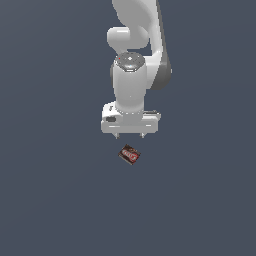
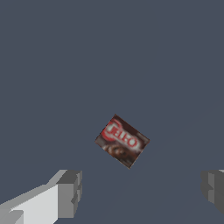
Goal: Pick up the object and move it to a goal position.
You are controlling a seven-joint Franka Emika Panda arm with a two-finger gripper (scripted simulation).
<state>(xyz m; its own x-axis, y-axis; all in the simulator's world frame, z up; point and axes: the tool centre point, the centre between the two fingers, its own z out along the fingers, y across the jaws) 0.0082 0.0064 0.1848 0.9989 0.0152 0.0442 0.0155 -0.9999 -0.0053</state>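
The gripper (image 1: 130, 135) points straight down from the white arm (image 1: 131, 85), and its two short fingers (image 1: 117, 134) are spread wide apart with nothing between them. In the wrist view the fingertips (image 2: 70, 192) sit far from each other at opposite edges, the gap between them bare. The small dark brown box (image 1: 129, 154) lies flat on the plain grey-blue floor (image 1: 50, 190), just beyond the fingertips and not touching them, roughly in line with the middle of the open jaws. Its red-and-white label faces up, and the box (image 2: 122, 141) is turned at a slant to the line joining the two fingers
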